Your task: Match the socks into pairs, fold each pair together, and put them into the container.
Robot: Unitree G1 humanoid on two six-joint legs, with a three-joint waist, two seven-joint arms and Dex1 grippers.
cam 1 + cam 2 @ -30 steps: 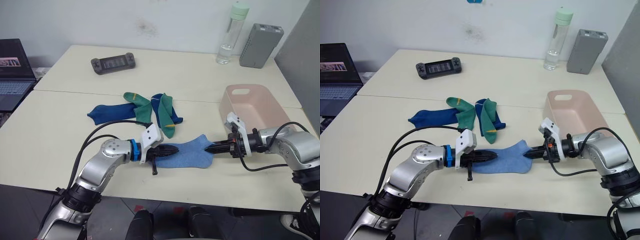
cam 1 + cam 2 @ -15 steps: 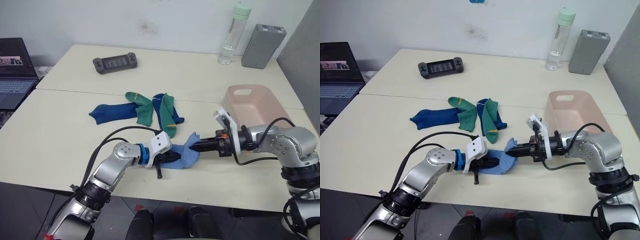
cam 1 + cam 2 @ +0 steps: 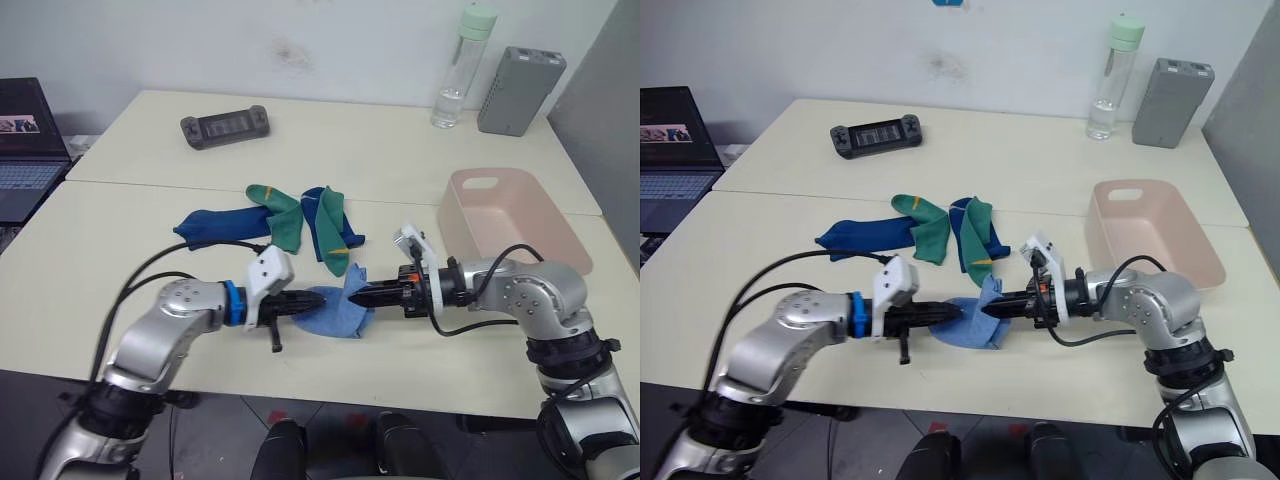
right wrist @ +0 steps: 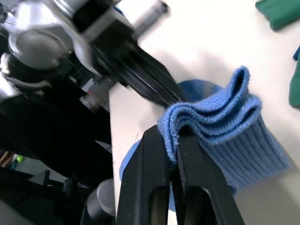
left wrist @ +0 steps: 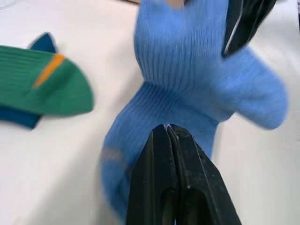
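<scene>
Near the front edge of the cream table (image 3: 120, 260), the light blue socks (image 3: 335, 312) lie bunched into a folded heap between the two grippers. Left gripper (image 3: 312, 304): fingers pressed together on the left end of the heap, as the left wrist view confirms. Right gripper (image 3: 356, 298): fingers closed, pinching the layered cuff edges of the same socks and lifting them slightly off the surface; the two fingertips nearly meet over the fabric.

Just beyond the heap, toward the far side, lie the remaining socks: one dark blue sock (image 3: 212, 226) stretched out to the left, a green sock (image 3: 280, 214) overlapping its right end, and a second green sock (image 3: 333, 240) lying on another dark blue sock (image 3: 318, 228).

To the right stands the pale pink container (image 3: 512, 222), well apart from the heap.

At the far side of the table: a handheld game console (image 3: 226, 127), a clear bottle with a green cap (image 3: 459, 70), and a grey ribbed box (image 3: 520, 76). A laptop (image 3: 28, 150) sits at far left.
</scene>
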